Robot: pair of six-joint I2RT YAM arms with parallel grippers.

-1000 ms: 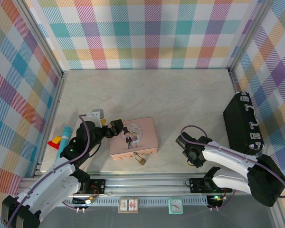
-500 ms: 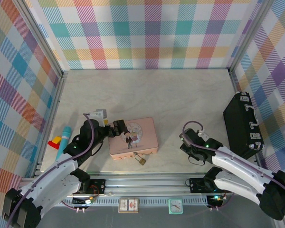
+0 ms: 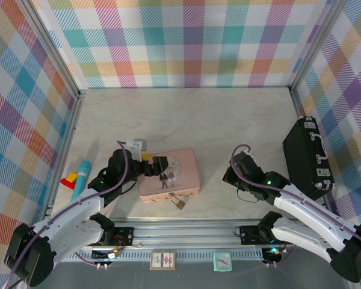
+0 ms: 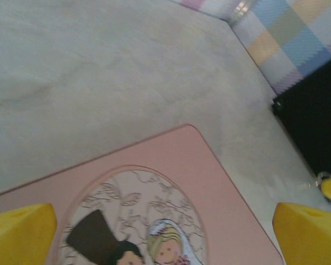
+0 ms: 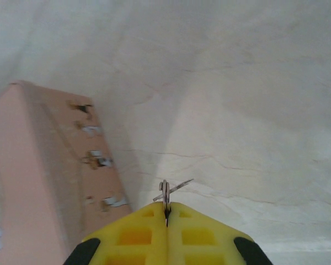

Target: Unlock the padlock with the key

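The left gripper hovers over the pink tin, jaws wide and holding nothing. Its fingertips are above the lid. The padlock hangs from the clasp on the tin's near wall. Its small brass body points toward the near edge and its thin silver shackle toward the tin. The right gripper has its jaws pressed together on the key, with a ring and a slim blade protruding. From the key, the padlock lies left and nearer the bases. The left arm is closer to it.
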